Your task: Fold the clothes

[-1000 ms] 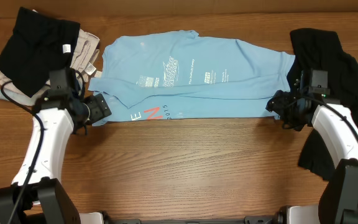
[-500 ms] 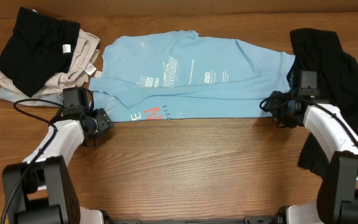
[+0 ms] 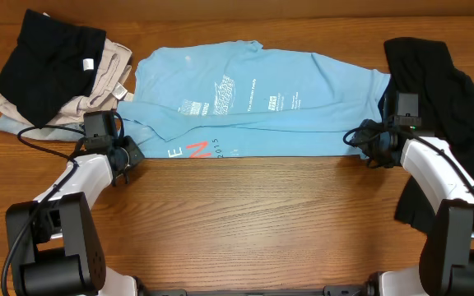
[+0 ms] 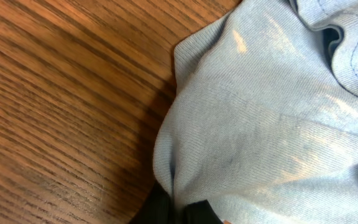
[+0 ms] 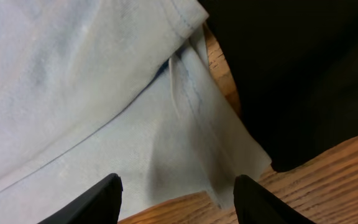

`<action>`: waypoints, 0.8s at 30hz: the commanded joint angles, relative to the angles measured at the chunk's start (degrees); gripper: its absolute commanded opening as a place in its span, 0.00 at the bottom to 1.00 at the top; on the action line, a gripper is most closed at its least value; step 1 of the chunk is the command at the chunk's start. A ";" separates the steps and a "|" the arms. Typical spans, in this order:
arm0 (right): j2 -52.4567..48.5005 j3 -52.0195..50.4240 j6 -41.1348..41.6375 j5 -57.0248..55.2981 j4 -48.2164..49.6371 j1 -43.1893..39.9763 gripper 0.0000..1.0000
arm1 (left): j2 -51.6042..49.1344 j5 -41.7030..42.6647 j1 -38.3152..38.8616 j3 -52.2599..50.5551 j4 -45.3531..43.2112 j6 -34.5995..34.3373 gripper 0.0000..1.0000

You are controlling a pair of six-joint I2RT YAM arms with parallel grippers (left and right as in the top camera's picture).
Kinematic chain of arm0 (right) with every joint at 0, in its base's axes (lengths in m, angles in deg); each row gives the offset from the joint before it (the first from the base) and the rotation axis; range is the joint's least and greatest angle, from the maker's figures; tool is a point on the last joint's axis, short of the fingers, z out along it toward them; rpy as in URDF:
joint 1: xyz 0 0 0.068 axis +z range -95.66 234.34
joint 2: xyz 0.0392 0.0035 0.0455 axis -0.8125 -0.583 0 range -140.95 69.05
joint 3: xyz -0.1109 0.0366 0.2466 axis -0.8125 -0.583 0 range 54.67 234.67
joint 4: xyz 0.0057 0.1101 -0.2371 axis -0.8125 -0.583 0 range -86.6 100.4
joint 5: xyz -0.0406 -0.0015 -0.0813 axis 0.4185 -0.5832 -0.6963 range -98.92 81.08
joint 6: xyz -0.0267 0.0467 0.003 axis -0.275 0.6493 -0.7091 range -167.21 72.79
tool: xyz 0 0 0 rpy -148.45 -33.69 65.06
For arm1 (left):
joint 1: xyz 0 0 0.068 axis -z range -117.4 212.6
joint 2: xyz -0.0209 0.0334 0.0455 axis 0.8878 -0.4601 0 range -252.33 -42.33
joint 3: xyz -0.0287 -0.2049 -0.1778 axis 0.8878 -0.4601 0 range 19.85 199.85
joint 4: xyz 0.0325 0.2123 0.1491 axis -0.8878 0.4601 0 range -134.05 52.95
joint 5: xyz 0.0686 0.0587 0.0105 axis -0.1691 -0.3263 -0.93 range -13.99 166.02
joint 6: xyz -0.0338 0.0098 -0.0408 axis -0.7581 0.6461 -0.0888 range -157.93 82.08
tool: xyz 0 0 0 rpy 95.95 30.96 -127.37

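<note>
The light blue T-shirt (image 3: 253,107) lies spread across the back of the table, white print and red-and-white letters facing up. My left gripper (image 3: 132,153) is at its lower left corner and is shut on a pinched fold of the blue fabric (image 4: 260,124), which bunches between the dark fingertips (image 4: 197,211). At the shirt's lower right corner, my right gripper (image 3: 354,140) is open. Its two fingers (image 5: 101,199) straddle the hem corner (image 5: 229,162) just above the wood. A black shirt (image 3: 443,82) lies right of it, also in the right wrist view (image 5: 291,62).
A pile of folded garments sits at the back left, a black one (image 3: 48,57) on top of beige ones (image 3: 109,70). The black shirt on the right drapes toward the table's right edge. Bare wood (image 3: 253,222) stretches in front of the T-shirt.
The left gripper has shut on the T-shirt's lower left corner after coming down. The right gripper has narrowed slightly and crept left onto the lower right corner.
</note>
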 commanded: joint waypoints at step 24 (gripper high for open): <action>-0.28 -9.62 1.16 -3.37 16.22 0.31 0.28 | -1.09 1.64 -1.73 25.77 36.41 8.79 0.04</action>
